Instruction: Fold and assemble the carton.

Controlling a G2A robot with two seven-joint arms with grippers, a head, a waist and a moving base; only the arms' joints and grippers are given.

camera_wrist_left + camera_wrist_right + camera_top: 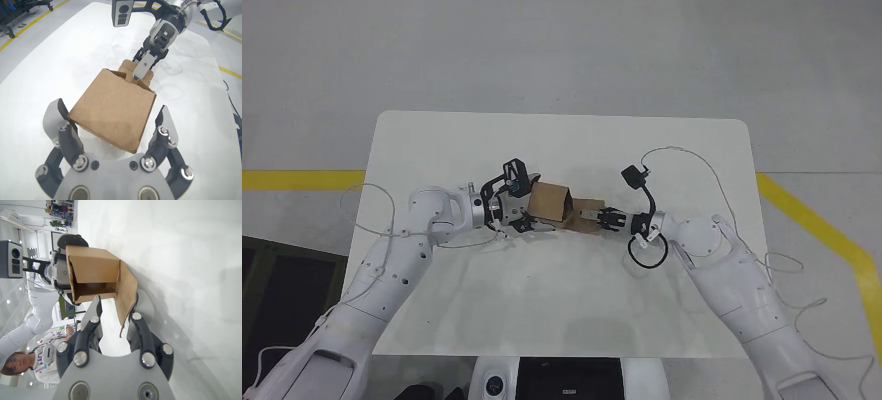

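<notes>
- Top view: the carton [550, 204] lies mid-worktop [562, 300] between the left hand [514, 207] and the right hand [604, 217].
- Left wrist view: the left hand is wide, straddling the carton's near end; one finger [61, 109] touches a corner, the other stands apart.
- Right wrist view: the right hand is part-open around a flap [125, 294], which lies against one finger.

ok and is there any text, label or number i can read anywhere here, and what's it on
None can be read.
carton: plain brown faces, no print or label.
table: white, no writing.
white tag on the right arm: print too small to read.
</notes>
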